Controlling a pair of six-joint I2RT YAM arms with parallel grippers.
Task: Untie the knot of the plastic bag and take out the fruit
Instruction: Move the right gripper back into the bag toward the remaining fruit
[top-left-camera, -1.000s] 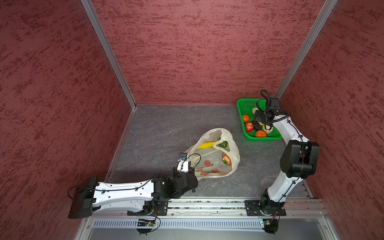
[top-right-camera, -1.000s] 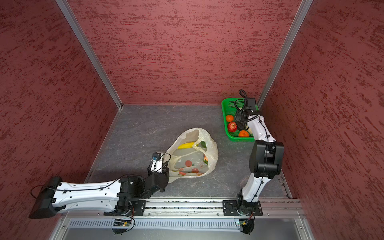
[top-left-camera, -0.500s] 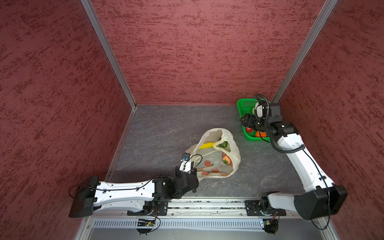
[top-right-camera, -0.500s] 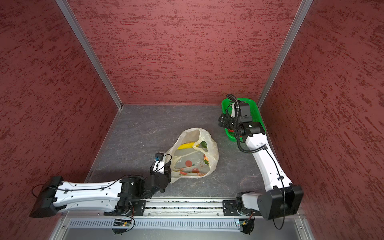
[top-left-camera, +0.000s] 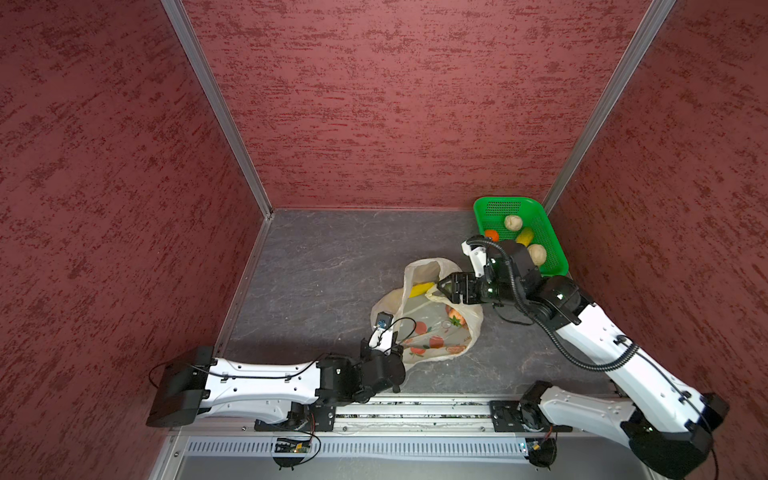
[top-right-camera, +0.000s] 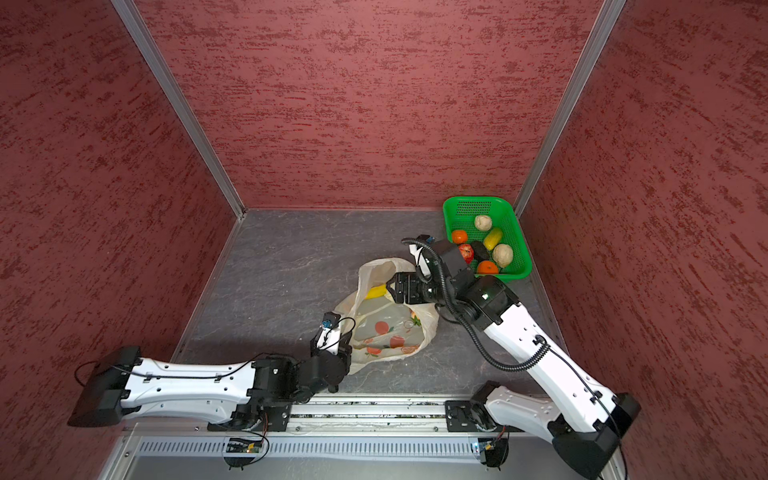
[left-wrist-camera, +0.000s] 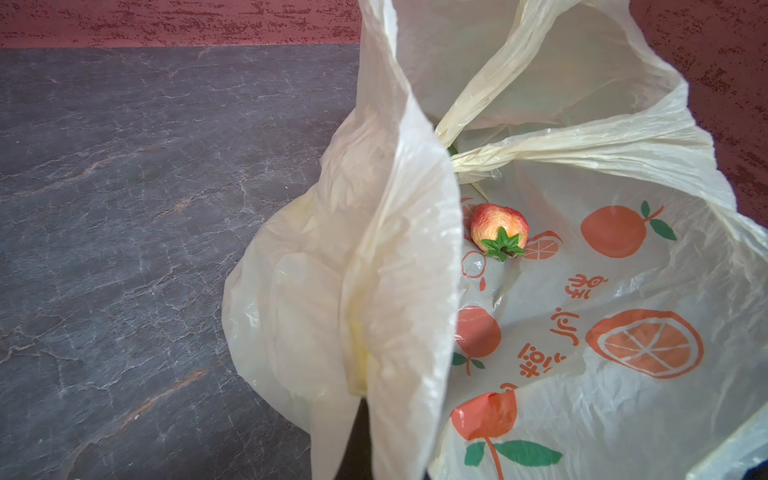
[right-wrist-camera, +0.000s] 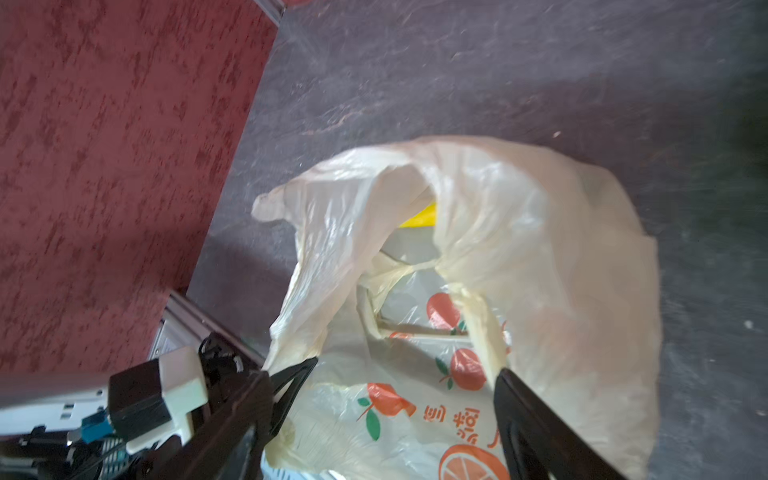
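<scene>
The plastic bag (top-left-camera: 432, 336) (top-right-camera: 386, 336) lies slumped on the grey floor with its mouth gaping. My left gripper (top-left-camera: 395, 351) is shut on a fold of its near left edge (left-wrist-camera: 390, 291), and the plastic hides the jaws. Handle strips bunch into the knot (left-wrist-camera: 473, 168) over the opening. Fruit lies inside: a small red piece with a green leaf cap (left-wrist-camera: 498, 228) and a yellow banana (top-left-camera: 422, 289) (right-wrist-camera: 419, 218). My right gripper (top-left-camera: 442, 286) (right-wrist-camera: 399, 382) hangs open just above the bag's far right side, with nothing between its fingers.
A green basket (top-left-camera: 482, 208) (top-right-camera: 451, 208) stands in the far right corner with several fruit in it, close behind my right wrist. Red walls close in three sides. A metal rail (top-left-camera: 415, 411) runs along the front.
My right arm has swung from over the basket leftward and now hangs open over the bag. The left gripper has kept its hold on the bag's edge.
</scene>
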